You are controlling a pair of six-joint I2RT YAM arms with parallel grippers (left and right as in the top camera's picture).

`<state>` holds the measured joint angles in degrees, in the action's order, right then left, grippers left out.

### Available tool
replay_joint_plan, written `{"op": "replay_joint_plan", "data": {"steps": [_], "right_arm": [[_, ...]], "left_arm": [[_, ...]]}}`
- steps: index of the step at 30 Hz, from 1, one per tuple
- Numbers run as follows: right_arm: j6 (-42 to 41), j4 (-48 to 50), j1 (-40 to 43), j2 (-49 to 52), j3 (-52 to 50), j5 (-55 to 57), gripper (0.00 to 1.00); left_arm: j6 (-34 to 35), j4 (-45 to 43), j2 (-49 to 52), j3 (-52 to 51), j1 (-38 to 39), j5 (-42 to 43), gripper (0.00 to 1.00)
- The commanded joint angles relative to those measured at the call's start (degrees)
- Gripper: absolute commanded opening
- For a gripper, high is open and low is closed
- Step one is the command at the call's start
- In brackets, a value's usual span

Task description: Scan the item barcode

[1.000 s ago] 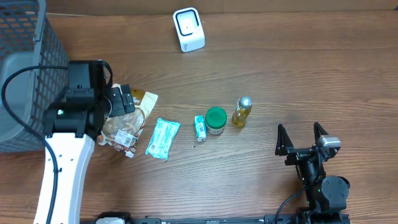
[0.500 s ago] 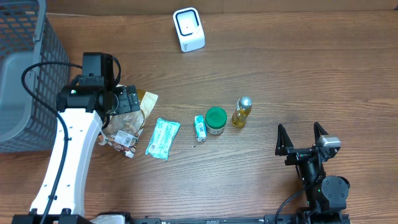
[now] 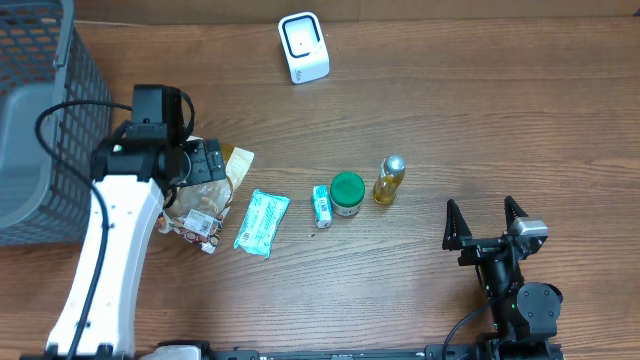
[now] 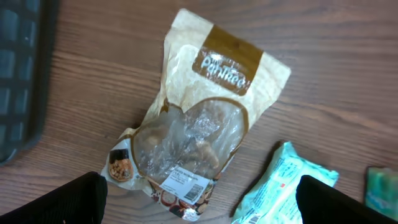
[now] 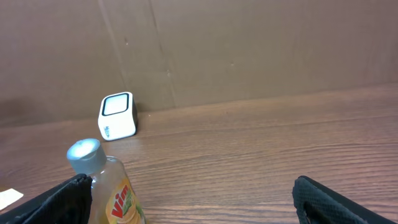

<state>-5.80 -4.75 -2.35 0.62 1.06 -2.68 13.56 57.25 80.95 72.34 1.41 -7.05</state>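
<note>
A tan and clear snack bag [image 3: 205, 200] lies flat on the wooden table, its white barcode label [image 4: 186, 182] facing up near its lower end. My left gripper [image 3: 210, 162] hovers open over this bag [image 4: 205, 112], with nothing between its fingers [image 4: 74, 199]. A white scanner [image 3: 303, 47] stands at the back of the table, also visible in the right wrist view [image 5: 117, 115]. My right gripper [image 3: 483, 222] rests open and empty at the front right, pointing toward the scanner, with the yellow bottle [image 5: 112, 186] beyond and to the left of its left finger.
A mint-green packet [image 3: 262, 222], a small teal tube [image 3: 322, 205], a green-lidded jar [image 3: 347, 193] and the yellow bottle [image 3: 389, 180] lie in a row mid-table. A grey mesh basket [image 3: 40, 100] stands at the far left edge.
The left arm dropped a little and turned its wrist slightly over the snack bag, and is still moving. The right arm has not moved.
</note>
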Motion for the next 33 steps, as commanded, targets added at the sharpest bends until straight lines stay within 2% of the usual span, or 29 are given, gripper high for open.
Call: {"op": "replay_joint_plan", "data": {"steps": [1, 7, 12, 16, 24, 33], "right_arm": [[-0.2, 0.1, -0.3, -0.5, -0.6, 0.2, 1.0], [-0.2, 0.1, -0.3, -0.5, -0.6, 0.2, 1.0], [-0.2, 0.1, -0.3, -0.5, -0.6, 0.2, 1.0], [-0.2, 0.1, -0.3, -0.5, -0.6, 0.2, 1.0], [-0.2, 0.1, -0.3, -0.5, -0.6, 0.2, 1.0], [-0.2, 0.1, -0.3, -0.5, -0.6, 0.2, 1.0]], "left_arm": [[1.9, -0.1, -9.2, 0.6, -0.3, 0.7, 1.0], [1.9, -0.2, -24.6, 0.6, -0.3, -1.5, 1.0], [1.2, 1.4, -34.1, 0.6, -0.3, -8.6, 1.0], [1.2, 3.7, -36.9, 0.6, -0.3, -11.2, 1.0], [1.2, 7.9, -37.1, 0.6, -0.3, -11.3, 0.99], [1.2, 8.8, -37.1, 0.6, -0.3, -11.5, 1.0]]}}
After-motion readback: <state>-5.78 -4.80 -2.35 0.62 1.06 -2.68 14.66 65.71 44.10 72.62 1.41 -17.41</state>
